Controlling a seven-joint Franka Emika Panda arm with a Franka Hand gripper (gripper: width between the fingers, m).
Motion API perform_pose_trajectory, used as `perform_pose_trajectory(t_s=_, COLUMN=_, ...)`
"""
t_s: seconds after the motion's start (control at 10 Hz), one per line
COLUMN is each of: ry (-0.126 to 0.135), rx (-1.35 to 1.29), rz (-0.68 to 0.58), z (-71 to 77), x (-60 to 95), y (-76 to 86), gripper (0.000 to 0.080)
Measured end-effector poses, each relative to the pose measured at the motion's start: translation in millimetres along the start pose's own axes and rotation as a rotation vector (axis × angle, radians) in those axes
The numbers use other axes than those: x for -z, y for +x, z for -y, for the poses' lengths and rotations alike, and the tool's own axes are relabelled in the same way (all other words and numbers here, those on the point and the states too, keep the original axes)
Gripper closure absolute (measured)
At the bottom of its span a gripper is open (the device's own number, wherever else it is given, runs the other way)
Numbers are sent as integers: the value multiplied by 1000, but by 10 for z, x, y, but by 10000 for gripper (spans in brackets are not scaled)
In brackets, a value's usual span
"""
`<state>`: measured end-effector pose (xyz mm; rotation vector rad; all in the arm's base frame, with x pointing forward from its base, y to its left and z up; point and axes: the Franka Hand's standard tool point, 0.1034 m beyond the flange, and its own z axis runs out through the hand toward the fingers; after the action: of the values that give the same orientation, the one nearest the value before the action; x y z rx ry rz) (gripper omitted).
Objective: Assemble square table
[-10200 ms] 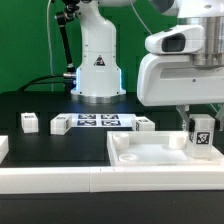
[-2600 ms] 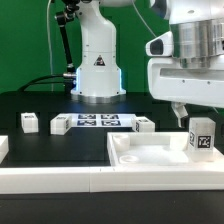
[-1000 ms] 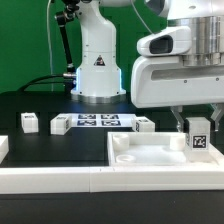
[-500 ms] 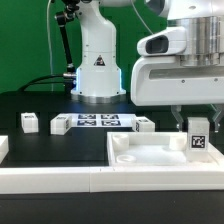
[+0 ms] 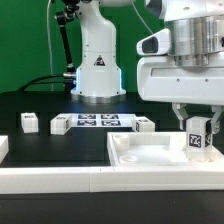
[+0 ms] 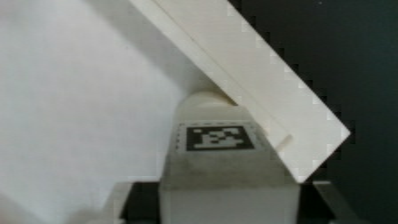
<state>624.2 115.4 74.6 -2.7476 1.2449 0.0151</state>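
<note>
- The claw [image 5: 196,125] is closed narrow on a white table leg [image 5: 198,142], with one finger on each side of it.
- The leg stands straight up. Its long side runs up and down, and its black-and-white tag faces the outside camera.
- The held leg is over the near corner of the table top [image 5: 150,157], at about 4 o'clock from the top's middle.
- In the wrist view the leg [image 6: 222,170] sits right beside the raised rim [image 6: 249,70] of the top. I cannot tell if its bottom end touches the top.
- The table top lies flat on the black table [image 5: 40,150].
- Three loose legs lie well apart from the held one: one [image 5: 145,124] at 12 o'clock from the top, and two more [image 5: 60,125] [image 5: 30,122] at about 10 o'clock.
- The marker board [image 5: 97,121] lies flat between the loose legs, in front of the robot base [image 5: 97,70].
- A long white bar [image 5: 60,181] runs along the near side, at 6 o'clock.
- Nothing sits between the claw and the corner.
</note>
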Motion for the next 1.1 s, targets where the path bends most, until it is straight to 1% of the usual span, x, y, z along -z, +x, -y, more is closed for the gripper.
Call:
perform_pose_trajectory(t_s=0.6, ry=10, rx=-323, rz=9, z=5, x=-4, y=-6, gripper=509)
perform_pose_trajectory(t_s=0.7, ry=33, rx=-474, rz=12, z=10, x=-7, y=-18, gripper=509)
perform_pose_trajectory(t_s=0.9, ry=49, rx=-643, rz=19, z=18, x=-9, y=-40, gripper=509)
perform_pose_trajectory(t_s=1.1, ry=68, rx=-871, rz=29, z=33, x=-12, y=-40, gripper=509)
